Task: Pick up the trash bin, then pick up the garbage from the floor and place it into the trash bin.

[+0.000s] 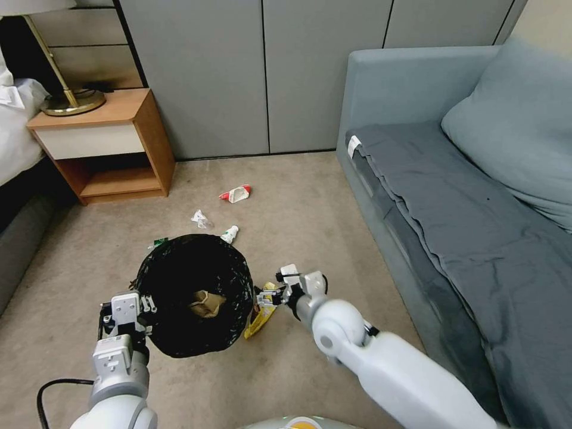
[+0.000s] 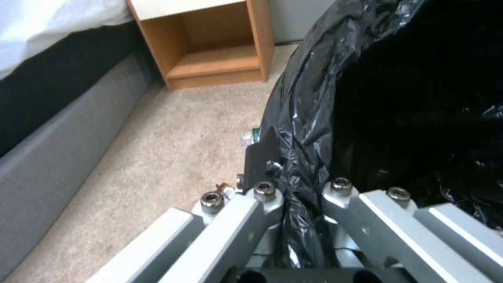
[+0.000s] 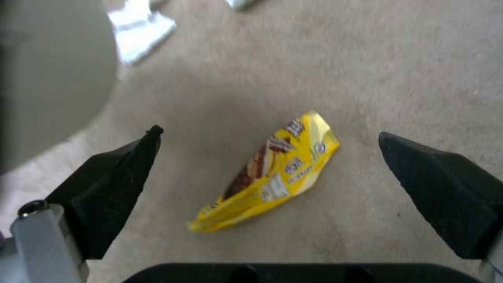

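Left end effector (image 2: 293,204) clenched on trash bin (image 1: 193,295) rim; right end effector (image 3: 270,169) spread above yellow wrapper (image 3: 270,177). Your risk: flat wrapper slips grasp; bin tilts.

The head view looks forward and down from above onto the floor (image 1: 310,196), taking in the trash bin (image 1: 193,295); the left wrist view sits right against that bin's lined rim (image 2: 304,129), facing along the carpet; the right wrist view looks straight down, close above the yellow wrapper (image 3: 272,173), shared with the head view (image 1: 261,316).
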Motion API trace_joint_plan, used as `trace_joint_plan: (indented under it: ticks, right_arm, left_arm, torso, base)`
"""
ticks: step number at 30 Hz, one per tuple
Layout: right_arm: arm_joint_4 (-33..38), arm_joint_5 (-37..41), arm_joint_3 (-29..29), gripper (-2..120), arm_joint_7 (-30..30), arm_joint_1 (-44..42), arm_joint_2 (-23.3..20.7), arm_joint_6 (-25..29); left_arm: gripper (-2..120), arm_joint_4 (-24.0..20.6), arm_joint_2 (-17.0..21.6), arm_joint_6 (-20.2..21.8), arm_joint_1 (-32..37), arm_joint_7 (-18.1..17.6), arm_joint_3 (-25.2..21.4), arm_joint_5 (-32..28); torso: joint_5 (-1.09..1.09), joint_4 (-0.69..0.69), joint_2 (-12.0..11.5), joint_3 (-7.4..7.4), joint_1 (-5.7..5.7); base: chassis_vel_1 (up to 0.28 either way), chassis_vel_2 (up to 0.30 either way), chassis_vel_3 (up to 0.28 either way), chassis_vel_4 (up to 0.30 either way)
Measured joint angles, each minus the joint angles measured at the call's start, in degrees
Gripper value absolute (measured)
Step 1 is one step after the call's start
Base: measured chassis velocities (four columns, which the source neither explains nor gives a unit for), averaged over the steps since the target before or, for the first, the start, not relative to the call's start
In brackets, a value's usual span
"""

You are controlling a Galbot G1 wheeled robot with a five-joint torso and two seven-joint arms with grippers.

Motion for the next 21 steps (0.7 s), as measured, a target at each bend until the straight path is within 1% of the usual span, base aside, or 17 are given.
trace_joint_plan:
  ticks: [2, 3, 5, 7, 9, 14, 21]
  right_arm:
    - [-3.4, -0.6, -0.2, 100, -1.9, 0.9, 1.3, -0.6]
    - [-3.4, -0.6, -0.2, 100, -1.9, 0.9, 1.3, -0.6]
    - [-6.9, -1.8, 0.0, 100, -3.8, 1.4, 2.7, -1.0]
    - [-7.4, -2.0, 0.0, 100, -4.1, 1.5, 2.9, -1.1]
    - [-9.5, -3.0, -0.1, 100, -4.8, 1.5, 3.3, -1.5]
    - [-11.1, -4.1, -0.1, 100, -5.5, 1.1, 3.3, -2.0]
    - [-15.4, -6.8, 0.6, 100, -6.5, 1.0, 5.5, -0.8]
  left_arm:
    - [1, 0.3, 0.0, 0.0, 0.0, 0.0, -0.1, 0.0]
    - [1, 0.3, 0.0, 0.0, 0.0, 0.0, -0.1, 0.0]
    - [1, 0.7, 0.1, 0.0, 0.0, 0.0, -0.1, 0.0]
    - [1, 0.7, 0.1, 0.0, 0.0, 0.0, -0.1, 0.0]
    - [1, 0.9, 0.1, 0.0, 0.0, -0.1, -0.1, 0.1]
    - [1, 1.3, 0.1, 0.1, -0.2, -0.2, 0.2, 0.3]
    - [1, 1.6, 0.0, 0.2, -0.4, -0.2, 0.5, 0.6]
  torso:
    - [0.00, -0.01, 0.0, 0.00, 0.00]
    - [0.00, -0.01, 0.0, 0.00, 0.00]
    - [0.01, 0.00, 0.0, 0.00, 0.00]
    - [0.00, -0.01, 0.0, 0.00, 0.00]
    - [0.01, -0.01, 0.0, 0.00, 0.00]
    - [0.00, -0.01, 0.0, 0.00, 0.00]
    - [0.00, -0.01, 0.0, -0.01, 0.00]
  base:
    - [0.000, 0.000, 0.000, 0.000]
    - [0.000, 0.000, 0.000, 0.000]
    - [0.000, 0.000, 0.000, 0.000]
    - [0.000, 0.000, 0.000, 0.000]
    - [0.000, 0.000, 0.000, 0.000]
    - [0.000, 0.000, 0.000, 0.000]
    - [0.000, 0.000, 0.000, 0.000]
